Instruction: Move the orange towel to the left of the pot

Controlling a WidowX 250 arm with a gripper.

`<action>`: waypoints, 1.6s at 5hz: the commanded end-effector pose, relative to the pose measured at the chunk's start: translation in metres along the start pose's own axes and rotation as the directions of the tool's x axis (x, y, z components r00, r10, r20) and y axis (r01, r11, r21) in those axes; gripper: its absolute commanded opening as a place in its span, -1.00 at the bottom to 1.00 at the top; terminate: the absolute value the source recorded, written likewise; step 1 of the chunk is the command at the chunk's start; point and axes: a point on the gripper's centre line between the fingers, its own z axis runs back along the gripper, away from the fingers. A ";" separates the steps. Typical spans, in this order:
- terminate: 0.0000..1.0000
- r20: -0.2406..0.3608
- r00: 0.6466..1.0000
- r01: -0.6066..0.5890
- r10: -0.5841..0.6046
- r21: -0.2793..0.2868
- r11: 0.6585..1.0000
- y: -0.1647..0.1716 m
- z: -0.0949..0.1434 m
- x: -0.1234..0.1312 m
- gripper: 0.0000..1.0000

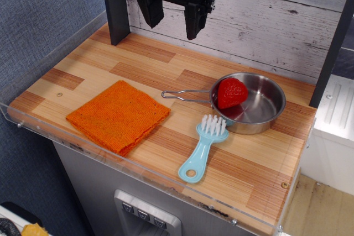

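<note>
The orange towel (118,115) is laid flat, corners toward twelve and six o'clock. At three o'clock, the pot (254,103), strawberry (231,93), brush (203,147). The gripper (172,17) is held open, seemingly empty.

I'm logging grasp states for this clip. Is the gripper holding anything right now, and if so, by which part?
Nothing is held. The gripper hangs open above the back of the table, well apart from the orange towel, which lies flat to the left of the pot.
</note>
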 end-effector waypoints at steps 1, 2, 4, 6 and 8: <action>-1.00 0.000 1.000 0.000 0.000 0.000 1.000 0.000 0.000 0.000 1.00; -1.00 -0.007 1.000 0.022 -0.022 -0.007 1.000 0.000 -0.006 -0.022 1.00; -1.00 -0.035 0.998 0.053 -0.051 0.057 0.997 0.027 -0.018 -0.051 1.00; -1.00 -0.060 0.995 0.078 -0.074 0.077 0.994 0.064 -0.036 -0.073 1.00; -1.00 -0.072 0.991 0.115 -0.111 0.056 0.992 0.070 -0.053 -0.080 1.00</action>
